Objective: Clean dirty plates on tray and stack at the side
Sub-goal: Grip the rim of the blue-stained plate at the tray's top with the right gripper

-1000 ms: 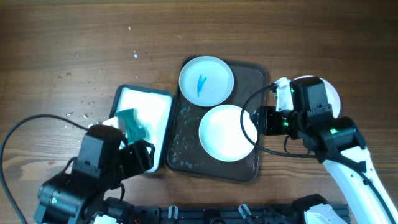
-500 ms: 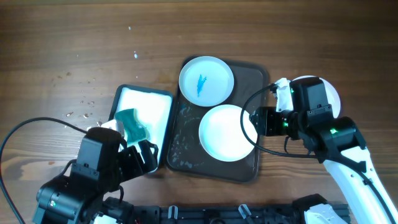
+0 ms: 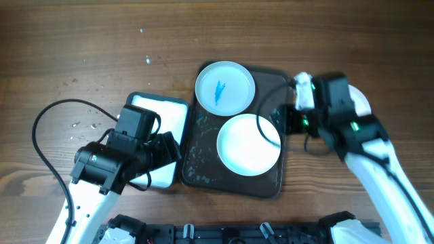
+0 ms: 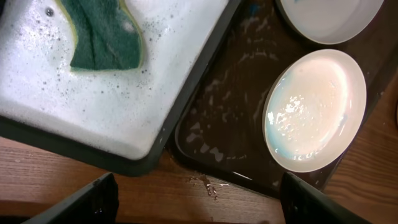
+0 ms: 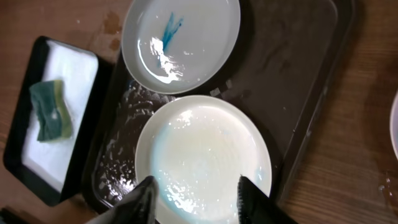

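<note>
The dark brown tray (image 3: 203, 159) holds two white plates. The far plate (image 3: 225, 87) has a blue smear (image 5: 171, 28). The near plate (image 3: 248, 144) is wet, with a faint teal tinge at its rim (image 4: 272, 134). A third plate (image 5: 395, 124) lies on the table right of the tray, mostly hidden by my right arm. My right gripper (image 5: 194, 202) is open and hovers over the near plate's right side with nothing between its fingers. My left gripper (image 4: 199, 205) is open and empty above the table edge, near the gap between the two trays.
A white tray with a dark teal rim (image 4: 93, 146) lies left of the dark tray. It is full of foam, and a green sponge (image 4: 102, 37) lies in it. Foam streaks wet the dark tray's left part (image 5: 121, 155). Drops mark the wood (image 4: 208, 183).
My left arm has swung up and right over the white tray, hiding the sponge from overhead. My right arm has shifted toward the table's back, off the near plate's edge.
</note>
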{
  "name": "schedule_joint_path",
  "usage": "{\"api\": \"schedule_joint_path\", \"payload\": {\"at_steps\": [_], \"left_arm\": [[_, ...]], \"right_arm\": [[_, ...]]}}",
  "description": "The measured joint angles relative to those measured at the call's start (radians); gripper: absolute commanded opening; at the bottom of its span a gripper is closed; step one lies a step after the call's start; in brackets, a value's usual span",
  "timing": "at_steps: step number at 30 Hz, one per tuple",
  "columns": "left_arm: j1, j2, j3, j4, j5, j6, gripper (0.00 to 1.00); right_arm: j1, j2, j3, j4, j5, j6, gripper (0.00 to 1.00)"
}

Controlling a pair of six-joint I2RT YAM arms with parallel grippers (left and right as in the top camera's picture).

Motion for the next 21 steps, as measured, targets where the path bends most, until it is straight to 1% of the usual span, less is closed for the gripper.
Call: {"api": "schedule_joint_path", "payload": {"at_steps": [3, 6, 9, 11, 12, 13, 14, 17, 21], "left_arm": [[0.0, -0.011, 0.0, 0.002, 0.003, 0.0, 0.92], [0.0, -0.028, 0.0, 0.001, 0.009, -0.004, 0.94], [0.0, -0.034, 0.0, -0.008, 0.015, -0.004, 0.94], [0.0, -0.034, 0.0, -0.011, 0.016, -0.003, 0.94], [0.0, -0.034, 0.0, -0.012, 0.017, -0.003, 0.95], [0.0, -0.034, 0.0, -0.013, 0.018, -0.003, 0.95], [0.0, -0.034, 0.0, -0.013, 0.018, -0.003, 0.95], [0.0, -0.034, 0.0, -0.013, 0.018, -0.004, 0.95], [0.0, -0.034, 0.0, -0.01, 0.014, -0.018, 0.95]], "right_arm": [[0.0, 0.206, 0.129, -0.005, 0.005, -0.036, 0.49], [0.0, 0.406, 0.246, 0.043, 0.008, -0.052, 0.51], [0.0, 0.547, 0.279, 0.177, 0.009, -0.069, 0.51], [0.0, 0.636, 0.283, 0.242, 0.0, -0.075, 0.5], [0.0, 0.671, 0.283, 0.257, -0.01, -0.076, 0.43], [0.0, 0.711, 0.283, 0.274, -0.024, -0.076, 0.26], [0.0, 0.75, 0.283, 0.284, -0.034, -0.078, 0.04], [0.001, 0.801, 0.285, 0.292, -0.054, -0.074, 0.04], [0.003, 0.794, 0.293, 0.226, -0.032, -0.055, 0.04]]}}
